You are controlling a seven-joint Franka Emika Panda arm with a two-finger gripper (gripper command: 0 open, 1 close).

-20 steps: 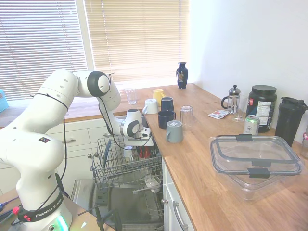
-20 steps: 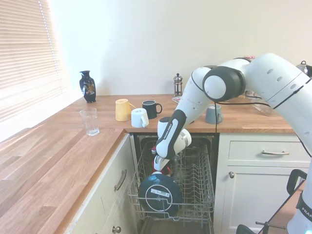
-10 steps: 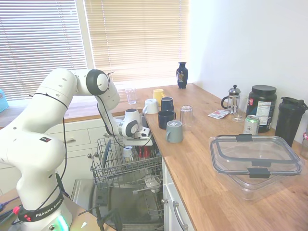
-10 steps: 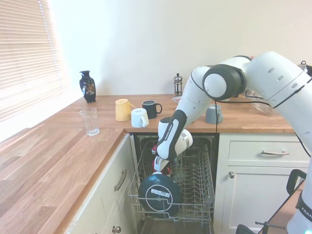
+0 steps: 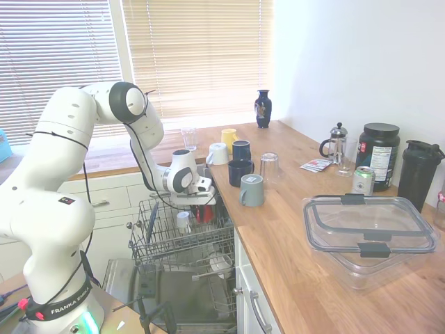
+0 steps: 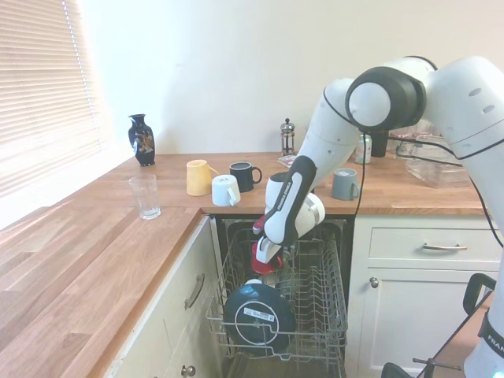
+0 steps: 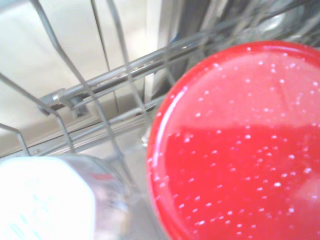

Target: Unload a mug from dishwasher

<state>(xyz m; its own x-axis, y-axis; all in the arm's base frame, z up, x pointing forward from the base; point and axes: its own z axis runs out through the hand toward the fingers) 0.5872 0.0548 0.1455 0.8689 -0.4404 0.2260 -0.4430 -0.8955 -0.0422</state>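
The red mug (image 6: pixel 266 261) hangs just above the dishwasher's wire rack (image 6: pixel 319 303), and my gripper (image 6: pixel 262 250) is shut on it from above. In the first exterior view the mug (image 5: pixel 207 213) shows as a red patch under the gripper (image 5: pixel 203 204), beside the counter edge. Its glossy red base (image 7: pixel 235 145), dotted with droplets, fills the right of the wrist view. The dishwasher (image 5: pixel 182 245) stands open with the rack pulled out over the dropped door.
A dark round lid (image 6: pixel 258 311) and a small white cup (image 5: pixel 183 220) stay in the rack. On the wooden counter (image 5: pixel 292 250) stand a grey mug (image 5: pixel 252 190), navy mug (image 5: pixel 240 171), white mug (image 5: pixel 217 154), upturned glass (image 5: pixel 269 167) and a lidded plastic box (image 5: pixel 368 229).
The arm has risen and drawn back, and the red mug has come up out of the rack with the gripper. Nothing else has moved.
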